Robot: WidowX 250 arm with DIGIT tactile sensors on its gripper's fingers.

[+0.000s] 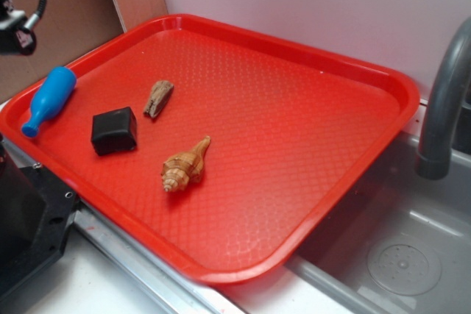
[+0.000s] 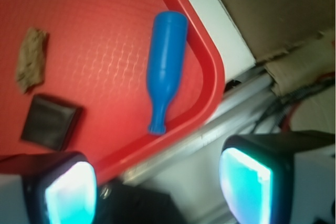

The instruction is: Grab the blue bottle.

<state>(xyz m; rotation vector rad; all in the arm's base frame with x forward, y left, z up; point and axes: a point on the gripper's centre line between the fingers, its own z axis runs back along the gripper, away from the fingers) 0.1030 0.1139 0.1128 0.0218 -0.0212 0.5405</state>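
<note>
Bottle (image 1: 46,98) lies on its side against the tray's (image 1: 309,115) left rim, near the block (image 1: 113,131); end effector (image 2: 157,184) spread, empty, above.

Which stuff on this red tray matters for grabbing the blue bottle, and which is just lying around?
Matters:
blue bottle, lying on its side by the tray's edge
tool, open, holding nothing

Lying around:
black block
seashell
brown wood piece

Red tray (image 1: 324,115) bears blue bottle (image 1: 48,98), black block (image 1: 114,131), seashell (image 1: 185,165), bark chip (image 1: 158,98).
</note>
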